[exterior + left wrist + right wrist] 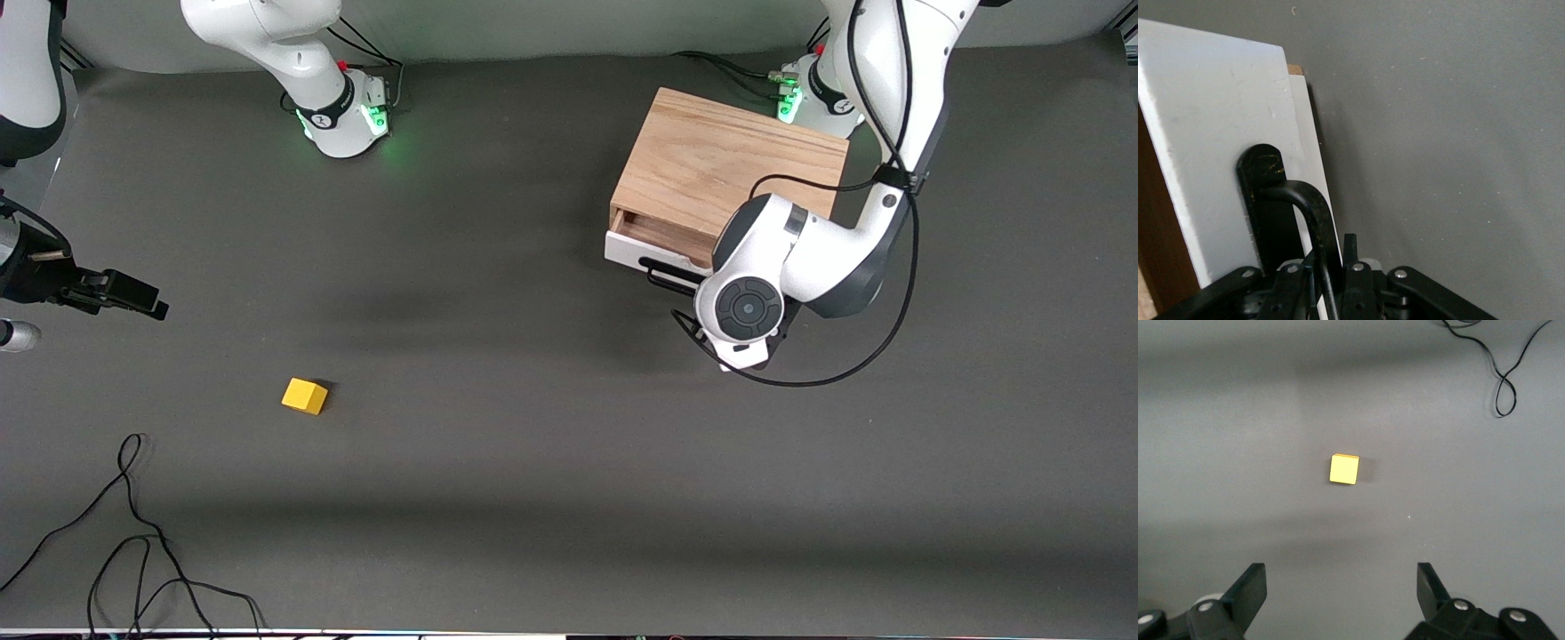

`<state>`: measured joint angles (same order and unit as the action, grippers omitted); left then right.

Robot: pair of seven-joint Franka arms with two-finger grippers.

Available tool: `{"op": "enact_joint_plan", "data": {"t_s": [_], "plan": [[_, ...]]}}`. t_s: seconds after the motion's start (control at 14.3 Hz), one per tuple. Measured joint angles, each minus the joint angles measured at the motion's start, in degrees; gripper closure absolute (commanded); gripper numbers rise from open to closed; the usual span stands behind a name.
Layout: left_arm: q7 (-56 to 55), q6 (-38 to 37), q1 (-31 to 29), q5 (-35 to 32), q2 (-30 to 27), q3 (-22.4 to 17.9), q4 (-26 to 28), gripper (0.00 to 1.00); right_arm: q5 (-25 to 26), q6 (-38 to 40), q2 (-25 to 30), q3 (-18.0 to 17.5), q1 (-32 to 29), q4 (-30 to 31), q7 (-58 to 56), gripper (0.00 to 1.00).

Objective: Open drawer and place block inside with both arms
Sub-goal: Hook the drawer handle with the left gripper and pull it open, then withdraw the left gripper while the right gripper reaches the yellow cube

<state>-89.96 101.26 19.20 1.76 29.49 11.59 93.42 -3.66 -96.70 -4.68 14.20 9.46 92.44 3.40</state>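
The left pincer (1328, 277) pinches the drawer (653, 238) by its black handle (1308, 207), while the right pincer (1341, 593), spread wide, hangs over the counter (551, 444) near the unmarked block (1343, 469).

The block (305, 396) lies nearer the front camera than the drawer (653, 244), toward the right arm's end.

2 white arms (853, 240), dark grey joints, black cables, possibly green base lights.
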Motion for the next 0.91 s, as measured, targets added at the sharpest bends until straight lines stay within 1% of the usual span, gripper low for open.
{"op": "enact_joint_plan", "data": {"t_s": [0.49,0.56,0.63,0.77,0.91], "plan": [[0.07,1.61,0.00,-0.50,1.45,0.10,-2.66,1.00,-0.33,0.01,-0.48,0.45,0.06,0.21,0.00,0.00],[0.07,1.72,0.00,-0.51,1.45,0.11,-2.70,0.74,-0.33,-0.01,-0.67,0.44,0.09,0.31,0.00,0.00],[0.09,1.81,0.00,-0.59,1.47,0.10,-2.71,0.01,-0.33,-0.06,-0.86,0.42,0.11,0.40,-0.02,0.00],[2.71,5.82,-0.37,-4.03,1.72,-0.47,-4.07,0.00,-0.33,-0.43,-1.18,0.27,0.16,0.44,-0.55,0.00],[3.92,5.90,-0.88,-5.84,1.76,-0.49,-5.37,0.00,-0.33,-1.76,-1.76,0.13,0.27,0.45,-2.32,0.00]]}}
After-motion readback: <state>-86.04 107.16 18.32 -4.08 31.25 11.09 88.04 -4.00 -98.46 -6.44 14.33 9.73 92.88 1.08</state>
